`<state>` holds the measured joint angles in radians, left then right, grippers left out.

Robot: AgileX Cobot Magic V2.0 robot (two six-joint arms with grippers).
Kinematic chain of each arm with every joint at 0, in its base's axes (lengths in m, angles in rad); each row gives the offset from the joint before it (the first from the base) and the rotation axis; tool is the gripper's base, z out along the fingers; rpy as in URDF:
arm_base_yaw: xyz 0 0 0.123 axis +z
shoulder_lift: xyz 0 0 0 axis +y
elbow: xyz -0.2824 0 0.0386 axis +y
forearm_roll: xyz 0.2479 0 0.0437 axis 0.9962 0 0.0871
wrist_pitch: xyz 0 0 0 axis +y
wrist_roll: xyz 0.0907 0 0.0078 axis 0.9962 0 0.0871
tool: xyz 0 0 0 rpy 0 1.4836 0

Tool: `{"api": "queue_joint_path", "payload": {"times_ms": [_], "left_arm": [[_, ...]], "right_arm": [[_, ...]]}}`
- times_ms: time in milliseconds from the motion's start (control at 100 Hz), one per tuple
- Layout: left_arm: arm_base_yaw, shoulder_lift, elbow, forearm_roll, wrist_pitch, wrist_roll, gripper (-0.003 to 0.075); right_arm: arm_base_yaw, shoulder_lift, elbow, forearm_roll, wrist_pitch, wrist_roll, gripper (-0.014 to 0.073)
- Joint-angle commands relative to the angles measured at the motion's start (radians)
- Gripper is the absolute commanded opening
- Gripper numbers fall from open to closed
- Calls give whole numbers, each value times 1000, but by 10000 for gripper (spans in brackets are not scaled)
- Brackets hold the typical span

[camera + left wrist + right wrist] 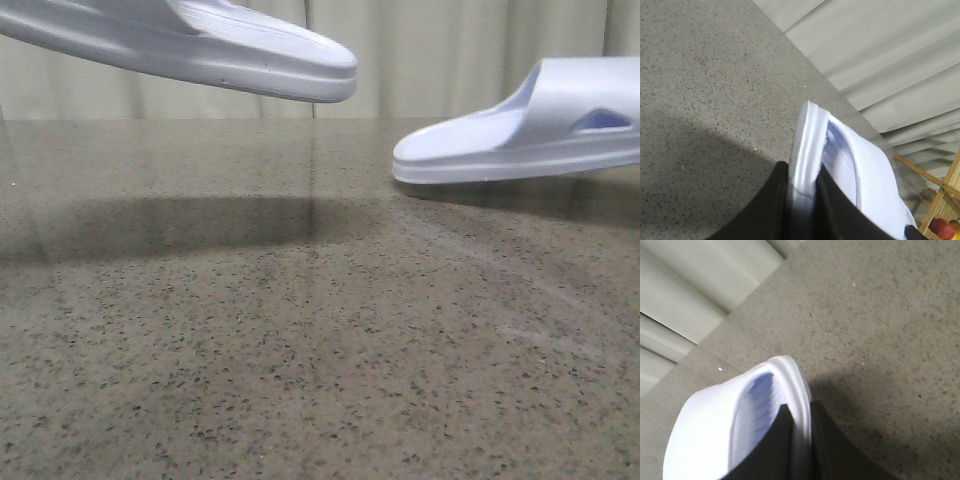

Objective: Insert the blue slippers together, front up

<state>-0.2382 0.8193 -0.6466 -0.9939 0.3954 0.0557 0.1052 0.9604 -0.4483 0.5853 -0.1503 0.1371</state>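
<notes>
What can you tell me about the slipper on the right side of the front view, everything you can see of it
The right slipper is a pale blue-white slide of what looks like moulded foam, with a thick sole, a wide strap and a triangular side cut-out showing darker blue. It hangs above the speckled table, roughly level, its open end pointing toward the other slipper, a gap between them. The right wrist view shows its ribbed footbed and the right hand clamped on its side rim. Nothing else touches it.
</notes>
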Motion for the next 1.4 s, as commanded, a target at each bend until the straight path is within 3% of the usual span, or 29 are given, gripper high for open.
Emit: {"api": "queue_joint_path", "payload": {"times_ms": [0,460,750,1110,1390], "left_arm": [[-3,-11,-30,-39,-48,0,16],[-3,-11,-30,-87,35,0,16],[-3,-21,-30,-170,110,2,16],[-3,-32,-32,-332,182,55,16],[-3,-32,-32,-352,192,55,16]], "right_arm": [[3,-64,-56,-2,-71,-3,-107],[3,-289,-335,-22,399,-5,-107],[3,-297,-383,-22,581,-5,-107],[3,-297,-383,25,648,-5,-107],[3,-297,-383,74,669,-5,-107]]}}
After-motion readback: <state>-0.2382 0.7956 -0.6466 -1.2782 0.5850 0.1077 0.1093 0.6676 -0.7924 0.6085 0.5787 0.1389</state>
